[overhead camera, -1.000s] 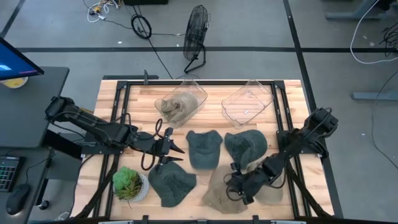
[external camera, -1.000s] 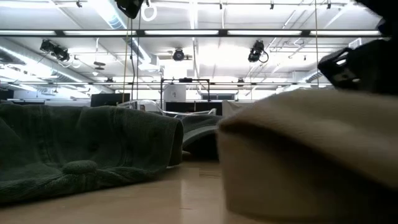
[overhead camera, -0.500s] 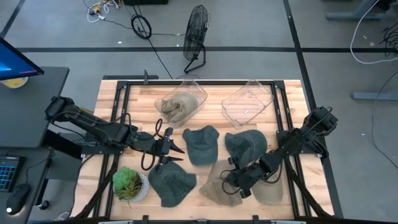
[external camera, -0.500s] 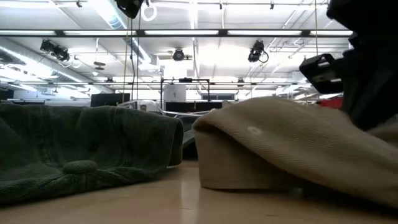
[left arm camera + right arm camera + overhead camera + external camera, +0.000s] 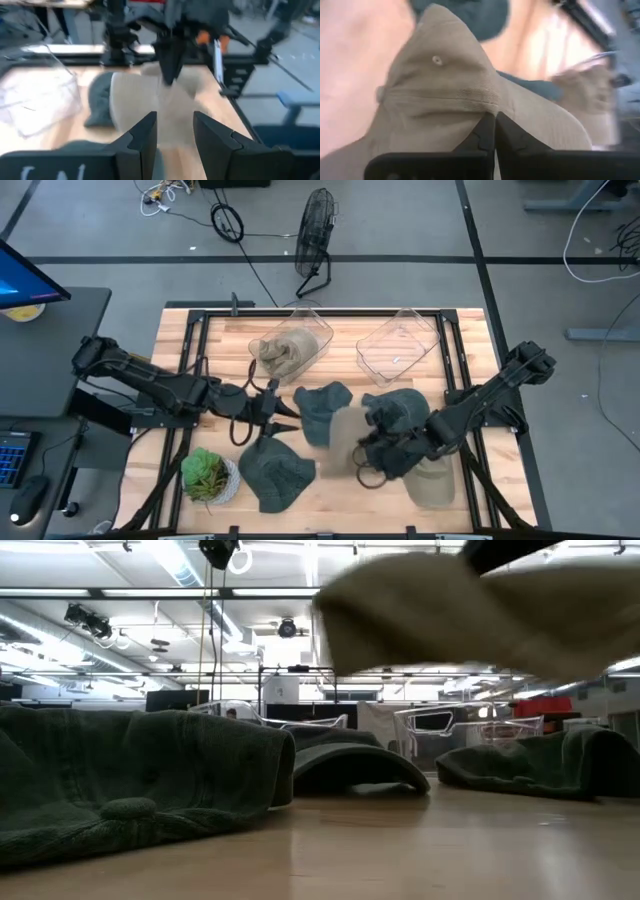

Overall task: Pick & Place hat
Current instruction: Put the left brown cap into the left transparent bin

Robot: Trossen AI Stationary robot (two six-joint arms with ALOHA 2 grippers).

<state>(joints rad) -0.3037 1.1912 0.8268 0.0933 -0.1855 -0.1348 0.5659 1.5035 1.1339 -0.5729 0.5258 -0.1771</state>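
Observation:
My right gripper (image 5: 368, 448) is shut on a tan hat (image 5: 341, 438), which is up in the air over the table's middle. The hat also shows at the top of the low view (image 5: 470, 610). My left gripper (image 5: 272, 416) is open and empty, left of the hat, above the table. In the left wrist view, its fingers (image 5: 172, 142) point at the tan hat (image 5: 140, 97). Three dark green hats (image 5: 322, 406) (image 5: 396, 412) (image 5: 275, 476) lie flat on the table. A second tan hat (image 5: 432, 480) lies at the near right. My right gripper pinches a fold of the tan hat's crown (image 5: 487, 107) between its two fingers, some way from the top button (image 5: 437, 60). The fingers come from the table's right side, slanting down. The hat is lifted clear of the table and hangs out past the fingertips.
Two clear bins stand at the far side: the left one (image 5: 318, 330) holds a tan hat (image 5: 282, 352), and the right one (image 5: 398, 346) shows nothing inside. A potted plant (image 5: 206, 475) stands at the near left. A black frame runs around the table's edges.
My right gripper has risen and gone toward the table's far side with the tan hat. The hat lay on the table at the near middle; it has been lifted clear.

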